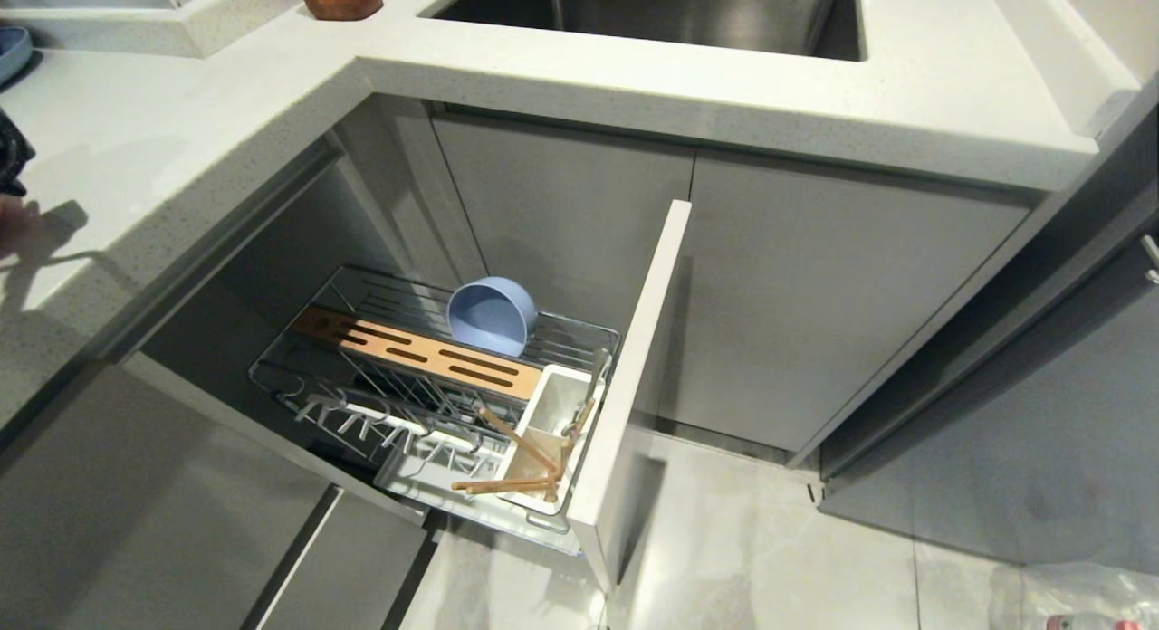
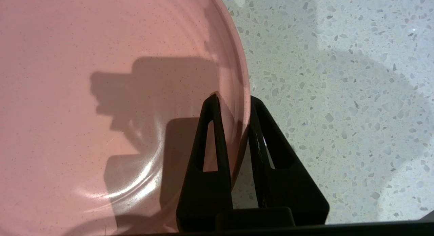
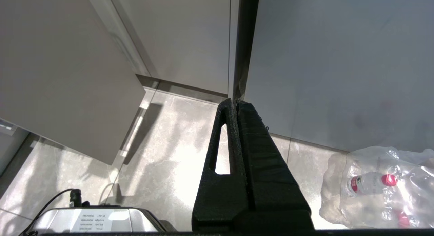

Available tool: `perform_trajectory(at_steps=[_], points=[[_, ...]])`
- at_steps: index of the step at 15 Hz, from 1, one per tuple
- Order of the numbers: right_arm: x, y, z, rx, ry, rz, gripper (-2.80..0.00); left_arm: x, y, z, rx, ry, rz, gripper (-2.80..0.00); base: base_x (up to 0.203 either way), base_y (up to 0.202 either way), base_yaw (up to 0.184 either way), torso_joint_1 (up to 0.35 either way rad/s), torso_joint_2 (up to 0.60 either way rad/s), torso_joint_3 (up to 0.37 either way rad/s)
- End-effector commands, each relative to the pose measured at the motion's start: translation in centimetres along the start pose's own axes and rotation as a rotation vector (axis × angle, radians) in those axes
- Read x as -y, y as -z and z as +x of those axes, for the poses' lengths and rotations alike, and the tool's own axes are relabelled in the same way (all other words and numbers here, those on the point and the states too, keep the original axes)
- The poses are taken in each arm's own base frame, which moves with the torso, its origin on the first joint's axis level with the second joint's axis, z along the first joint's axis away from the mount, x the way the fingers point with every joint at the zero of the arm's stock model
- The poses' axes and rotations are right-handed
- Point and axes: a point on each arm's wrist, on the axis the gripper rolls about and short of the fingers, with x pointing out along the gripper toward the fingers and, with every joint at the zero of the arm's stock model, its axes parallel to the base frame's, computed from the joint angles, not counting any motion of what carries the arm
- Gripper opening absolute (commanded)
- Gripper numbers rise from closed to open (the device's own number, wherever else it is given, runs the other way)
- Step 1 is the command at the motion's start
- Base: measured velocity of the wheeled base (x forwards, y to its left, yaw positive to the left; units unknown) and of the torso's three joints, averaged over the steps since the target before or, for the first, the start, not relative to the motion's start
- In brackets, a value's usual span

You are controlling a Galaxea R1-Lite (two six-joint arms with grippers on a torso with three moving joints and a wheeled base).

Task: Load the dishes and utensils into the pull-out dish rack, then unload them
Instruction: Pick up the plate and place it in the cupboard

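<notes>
Pink plate point(image 2: 101, 110): flat, round, glossy, faintly speckled, lying on the speckled white countertop point(image 2: 339, 93). Left gripper point(image 2: 234, 103) clamps its rim, one finger point(image 2: 212, 144) over the plate's face, the other outside the edge. Right gripper point(image 3: 235, 102) closed empty above the floor point(image 3: 162, 154).

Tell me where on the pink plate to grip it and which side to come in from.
Grip the pink plate at its raised rim, coming in from the outer edge over the speckled counter. It lies flat, so only the thin rim fits between the fingers, one inside, one outside. The left pincer is already closed on the rim that way.
</notes>
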Motion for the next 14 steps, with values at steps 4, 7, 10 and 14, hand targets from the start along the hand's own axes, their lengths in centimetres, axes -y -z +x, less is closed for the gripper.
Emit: perform_trajectory(at_steps=[4, 7, 10, 14], points=[[0.0, 0.0, 0.0, -0.002, 0.0, 0.0, -2.8, -0.1, -0.2, -0.9, 0.019, 0.009, -0.008, -2.8, 0.0, 0.0, 0.0, 0.0, 0.0, 0.0], [0.0, 0.0, 0.0, -0.002, 0.0, 0.0, -2.8, -0.4, -0.9, -3.0, 0.099, 0.046, -0.027, -2.8, 0.0, 0.0, 0.0, 0.0, 0.0, 0.0], [0.0, 0.0, 0.0, -0.002, 0.0, 0.0, -2.8, -0.9, -1.3, -5.4, 0.156, 0.072, -0.044, -2.8, 0.0, 0.0, 0.0, 0.0, 0.0, 0.0], [0.0, 0.0, 0.0, -0.002, 0.0, 0.0, -2.8, -1.6, -1.3, -9.0, 0.213, 0.119, -0.048, -2.8, 0.0, 0.0, 0.0, 0.0, 0.0, 0.0]])
